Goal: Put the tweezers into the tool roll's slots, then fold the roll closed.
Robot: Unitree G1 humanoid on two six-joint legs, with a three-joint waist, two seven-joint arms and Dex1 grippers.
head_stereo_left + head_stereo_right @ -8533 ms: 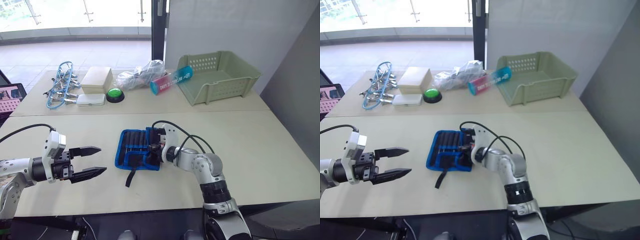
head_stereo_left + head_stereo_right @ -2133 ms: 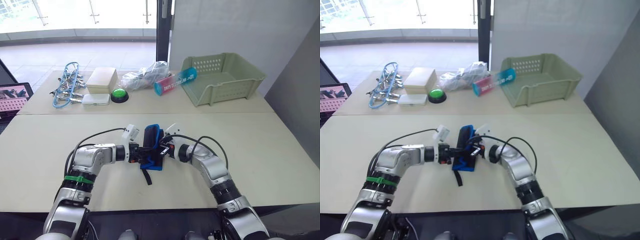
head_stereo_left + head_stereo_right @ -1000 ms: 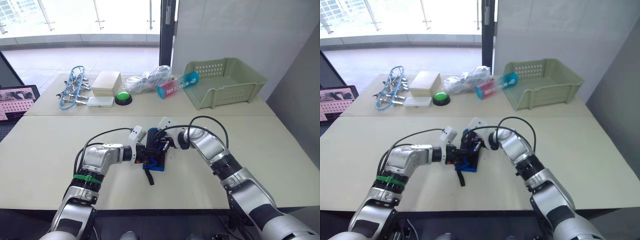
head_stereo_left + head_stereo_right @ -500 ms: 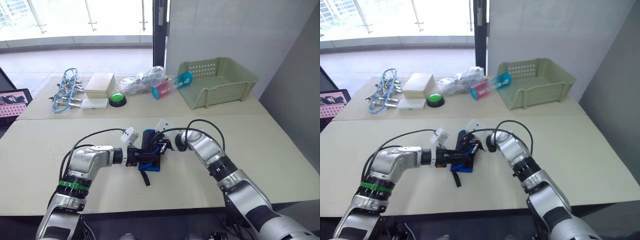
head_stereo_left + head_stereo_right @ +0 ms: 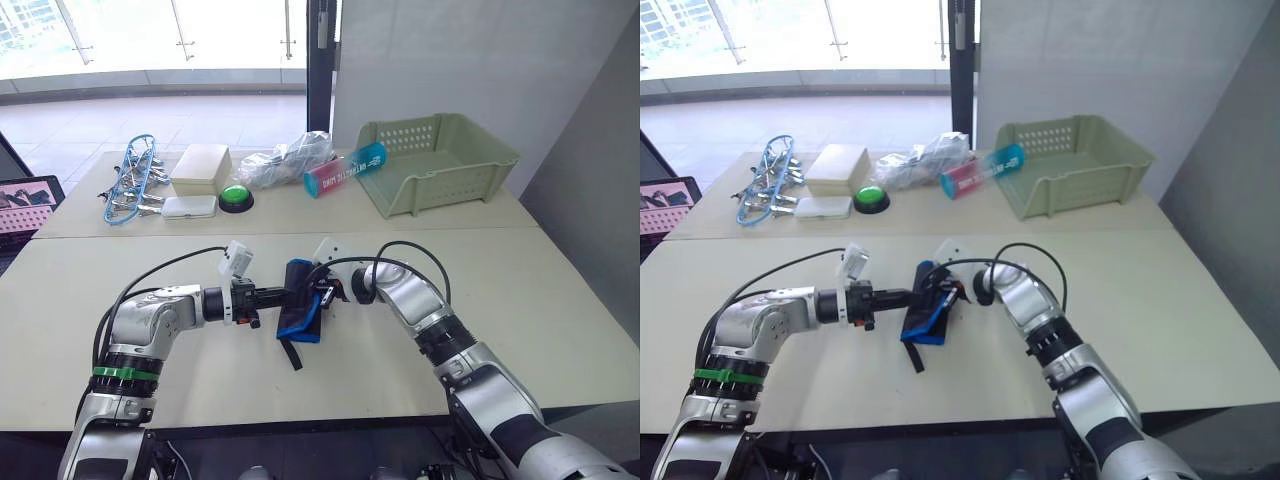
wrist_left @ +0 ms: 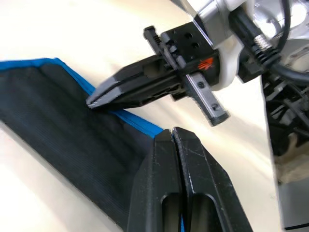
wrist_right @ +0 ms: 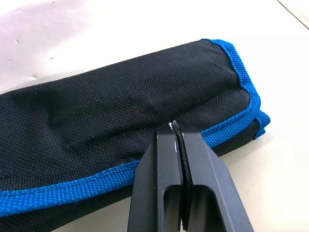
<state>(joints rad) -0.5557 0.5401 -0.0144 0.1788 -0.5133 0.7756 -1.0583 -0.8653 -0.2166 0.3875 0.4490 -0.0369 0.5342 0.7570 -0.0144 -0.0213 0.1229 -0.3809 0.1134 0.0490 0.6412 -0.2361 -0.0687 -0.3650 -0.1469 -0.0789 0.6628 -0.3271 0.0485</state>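
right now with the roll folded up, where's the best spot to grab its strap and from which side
Take the black strap at its loose tail, which trails on the table from the near end of the folded tool roll, toward the robot. Come from that near side, fingers straddling it low; it lies flat and free there. The left gripper and right gripper crowd the roll's far end, both shut.

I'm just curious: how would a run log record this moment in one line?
roll: folded, on table | left gripper: shut on roll edge | right gripper: shut on roll edge
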